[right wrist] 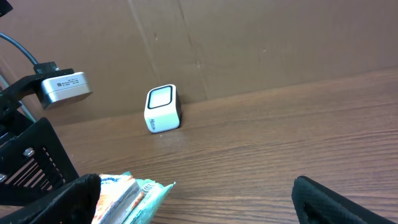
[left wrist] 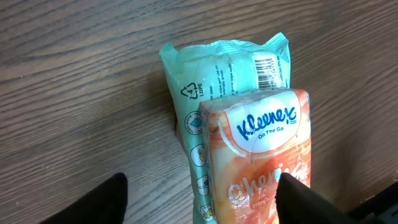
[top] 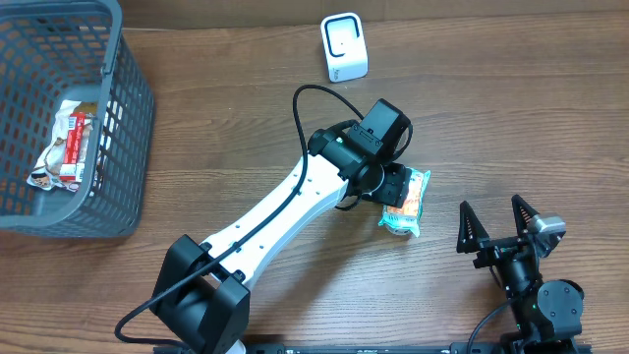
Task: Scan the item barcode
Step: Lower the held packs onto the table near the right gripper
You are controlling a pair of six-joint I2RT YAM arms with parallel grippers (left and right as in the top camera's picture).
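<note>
Wood-grain table (top: 511, 108), medium brown, grain running left-right, matte finish. Far edge butts against plain brown cardboard wall (right wrist: 261, 43); vertical creases in cardboard. Lighting even, diffuse, soft shadows on tabletop.

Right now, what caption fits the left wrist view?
Open left gripper straddles an orange Kleenex pack stacked on a teal pack whose barcode faces up.

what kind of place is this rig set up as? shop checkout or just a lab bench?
Most likely a mock shop checkout, staged on a wooden table: a small white barcode scanner, a grey shopping basket holding a snack pack, and two tissue packs.
</note>
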